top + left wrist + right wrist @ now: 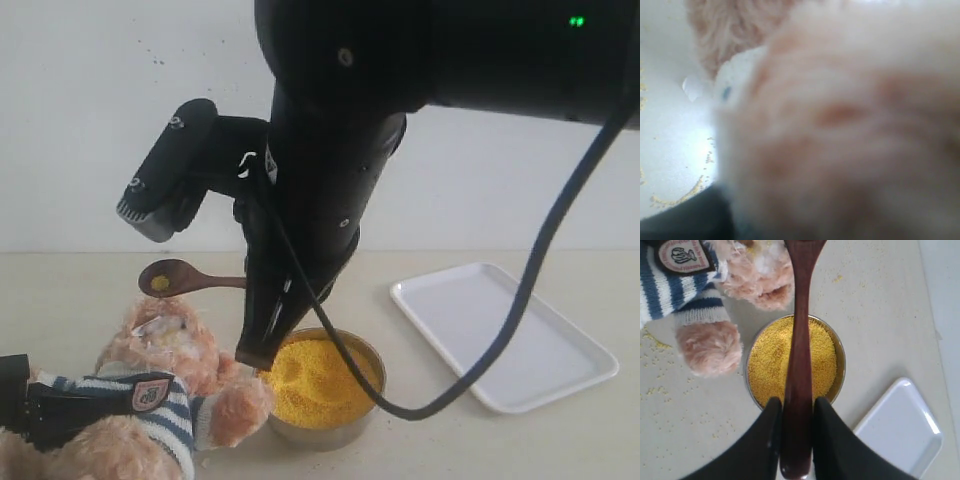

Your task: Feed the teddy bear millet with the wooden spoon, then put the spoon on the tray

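Dark wooden spoon [799, 365] is clamped by its handle between the right jaws, its bowl reaching beyond them over the teddy bear [760, 280]. Yellow millet [767, 360] lies just below these jaws, the tray [900, 430] beside them. Left jaws rest against the bear's shirt; I cannot tell whether they grip.
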Motion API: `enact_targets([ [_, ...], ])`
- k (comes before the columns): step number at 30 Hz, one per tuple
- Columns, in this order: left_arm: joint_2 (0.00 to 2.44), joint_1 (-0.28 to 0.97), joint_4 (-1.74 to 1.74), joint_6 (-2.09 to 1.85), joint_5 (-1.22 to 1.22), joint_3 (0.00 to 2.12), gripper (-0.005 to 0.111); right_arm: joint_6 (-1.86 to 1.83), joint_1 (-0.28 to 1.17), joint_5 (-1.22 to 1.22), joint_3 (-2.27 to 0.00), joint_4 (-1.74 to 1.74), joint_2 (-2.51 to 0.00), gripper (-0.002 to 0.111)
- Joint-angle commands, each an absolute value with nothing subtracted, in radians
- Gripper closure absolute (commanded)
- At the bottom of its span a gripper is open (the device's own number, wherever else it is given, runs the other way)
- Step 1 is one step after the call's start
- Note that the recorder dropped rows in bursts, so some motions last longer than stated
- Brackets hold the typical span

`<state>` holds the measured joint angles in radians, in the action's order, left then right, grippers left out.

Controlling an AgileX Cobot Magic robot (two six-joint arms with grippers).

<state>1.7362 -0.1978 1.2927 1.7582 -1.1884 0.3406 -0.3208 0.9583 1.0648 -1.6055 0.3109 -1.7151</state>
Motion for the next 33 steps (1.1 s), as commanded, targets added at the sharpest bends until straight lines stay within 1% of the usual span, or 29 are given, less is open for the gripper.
enact_targets([
  [1,1.731,-0.199,1.275,1.761,-1.221,0.344,0.103,-0.313,0.983,1.039,-1.549,0.380,-1.708,0.108],
  [9,1.731,-0.199,1.275,1.761,-1.221,0.344,0.103,-0.160,1.081,0.917,-1.414,0.639,-1.708,0.108],
  [14,1.731,-0.199,1.275,1.761,-1.221,0.344,0.103,-0.011,1.129,0.904,-1.351,0.819,-1.708,0.108],
  [26,1.731,-0.199,1.275,1.761,-1.221,0.344,0.103,0.043,1.129,0.902,-1.336,0.883,-1.708,0.108],
  [33,1.731,-0.199,1.275,1.764,-1.221,0.344,0.103,0.052,1.196,0.916,-1.300,1.073,-1.708,0.108],
])
